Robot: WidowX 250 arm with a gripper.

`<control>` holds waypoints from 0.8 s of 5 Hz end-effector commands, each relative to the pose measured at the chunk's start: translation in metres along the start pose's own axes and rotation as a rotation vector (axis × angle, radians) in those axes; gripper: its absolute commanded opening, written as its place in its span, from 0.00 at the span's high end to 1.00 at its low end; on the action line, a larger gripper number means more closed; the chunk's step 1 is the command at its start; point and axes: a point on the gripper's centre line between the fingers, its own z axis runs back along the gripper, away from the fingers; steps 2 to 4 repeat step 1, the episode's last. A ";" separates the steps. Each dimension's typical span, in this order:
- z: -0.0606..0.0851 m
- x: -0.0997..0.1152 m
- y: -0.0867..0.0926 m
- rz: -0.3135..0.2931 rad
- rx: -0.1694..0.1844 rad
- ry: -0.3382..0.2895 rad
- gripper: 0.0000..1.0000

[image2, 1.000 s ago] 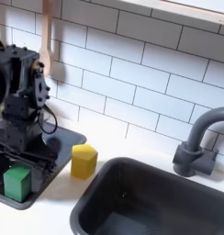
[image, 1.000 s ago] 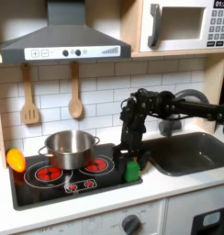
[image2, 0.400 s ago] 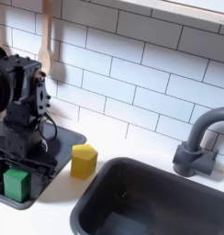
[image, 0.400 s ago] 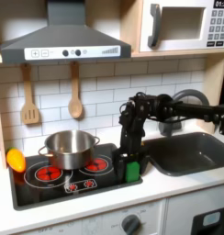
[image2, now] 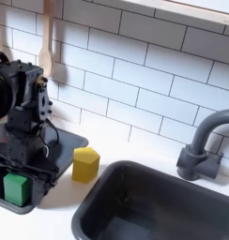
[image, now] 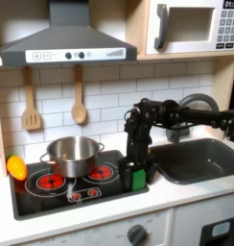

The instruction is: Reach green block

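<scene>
Between the jaws, the green block (image2: 17, 187) sits on the stove's (image: 52, 197) front corner. Gripper (image2: 22, 155) is lowered around it; jaw spread cannot be told. Yellow block (image2: 85, 164) lies beside.

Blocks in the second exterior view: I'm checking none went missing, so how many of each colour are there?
Green block: 1
Yellow block: 1
Total: 2
</scene>
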 end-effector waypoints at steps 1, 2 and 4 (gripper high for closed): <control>0.000 0.000 0.000 -0.002 0.000 0.000 0.00; 0.000 0.000 0.000 -0.002 0.000 0.000 0.00; 0.000 0.000 0.000 -0.002 0.000 0.000 0.00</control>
